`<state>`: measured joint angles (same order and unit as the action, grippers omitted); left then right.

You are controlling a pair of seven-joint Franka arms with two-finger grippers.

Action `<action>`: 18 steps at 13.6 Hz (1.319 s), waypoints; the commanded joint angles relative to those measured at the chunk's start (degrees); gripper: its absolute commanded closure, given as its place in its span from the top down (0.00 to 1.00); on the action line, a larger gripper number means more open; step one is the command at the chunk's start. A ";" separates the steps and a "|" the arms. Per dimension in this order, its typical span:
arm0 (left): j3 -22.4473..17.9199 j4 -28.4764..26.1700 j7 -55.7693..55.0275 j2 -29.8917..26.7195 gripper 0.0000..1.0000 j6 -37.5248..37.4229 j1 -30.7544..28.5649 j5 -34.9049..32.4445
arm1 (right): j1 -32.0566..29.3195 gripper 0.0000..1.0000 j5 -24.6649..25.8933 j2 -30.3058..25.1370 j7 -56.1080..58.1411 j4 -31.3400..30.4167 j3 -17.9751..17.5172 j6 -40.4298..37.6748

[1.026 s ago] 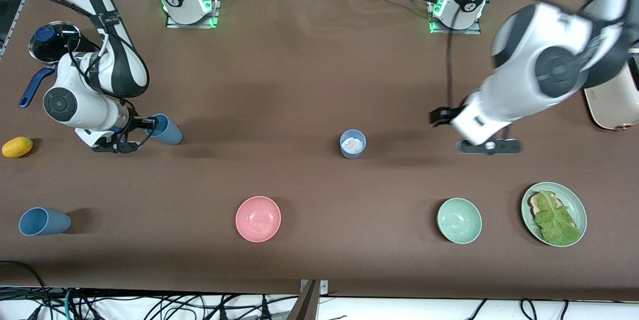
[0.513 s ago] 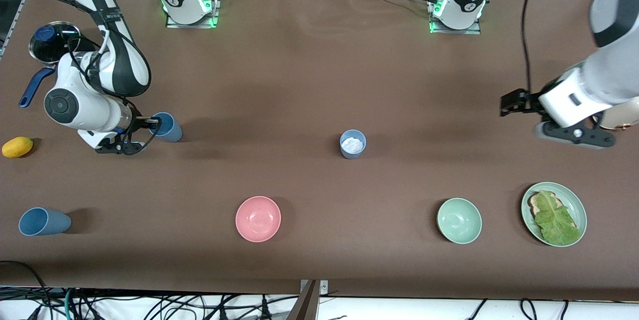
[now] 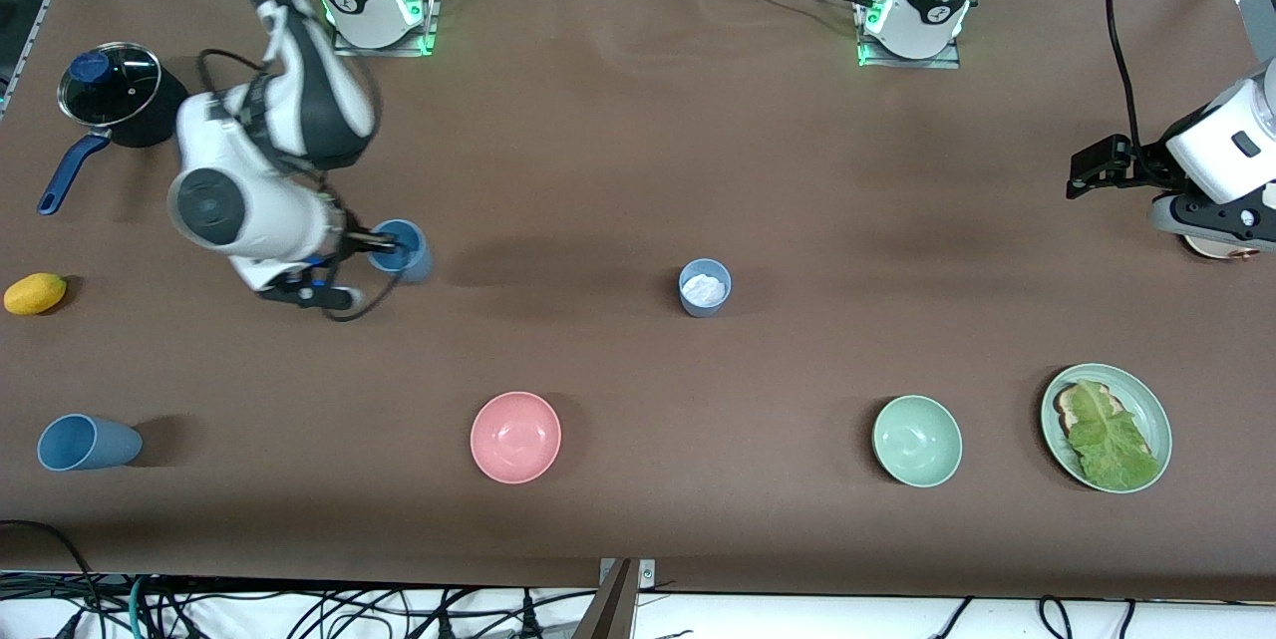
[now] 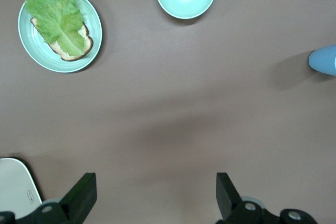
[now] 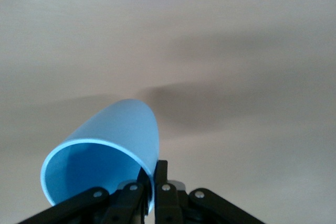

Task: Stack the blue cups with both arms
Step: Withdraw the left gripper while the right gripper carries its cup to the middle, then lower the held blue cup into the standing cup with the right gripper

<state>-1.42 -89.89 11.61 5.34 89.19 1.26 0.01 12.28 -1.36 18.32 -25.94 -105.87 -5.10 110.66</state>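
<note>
Above table [image 3: 638,151], right end effector [image 3: 384,245] pinching blue cup [image 3: 402,251]

Two glossy white arms, dark grey bands at joints. Right arm [image 3: 261,182]: round grey joint cap, black cables looping along it. Left arm [image 3: 1218,159]: white wrist, black bracket at 9 o'clock, black cable running up. Both bases: green lights, red button. Claws black, silver screws at finger pivots.

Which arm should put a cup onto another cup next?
The right arm. Its gripper already pinches a blue cup by the rim, lifted above the table. The left gripper hangs open and holds nothing, over the left arm's end, away from every cup.
</note>
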 commanded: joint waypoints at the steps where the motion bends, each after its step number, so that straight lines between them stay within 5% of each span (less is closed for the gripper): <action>1: -0.69 -1.07 0.69 -1.39 1.00 0.03 0.24 0.87 | 6.06 0.00 -0.57 1.88 -9.97 5.39 0.35 -2.98; 5: -0.69 -0.37 1.05 -1.04 1.00 -1.74 0.24 0.87 | 14.59 0.00 -7.41 8.91 -24.20 19.09 0.35 -7.64; 11: -0.78 -0.37 1.22 -0.95 1.00 -1.74 0.15 0.87 | 24.98 0.00 -9.26 19.90 -43.91 36.24 0.35 -6.60; 18: -0.69 -0.37 0.78 -1.04 1.00 -1.82 0.24 0.95 | 28.06 0.00 -13.32 24.66 -51.13 41.18 0.35 5.08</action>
<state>-1.73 -89.89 11.61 5.31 88.05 1.29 0.01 39.31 -13.58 40.84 -75.05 -67.83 -5.20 113.92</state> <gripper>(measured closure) 0.000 0.943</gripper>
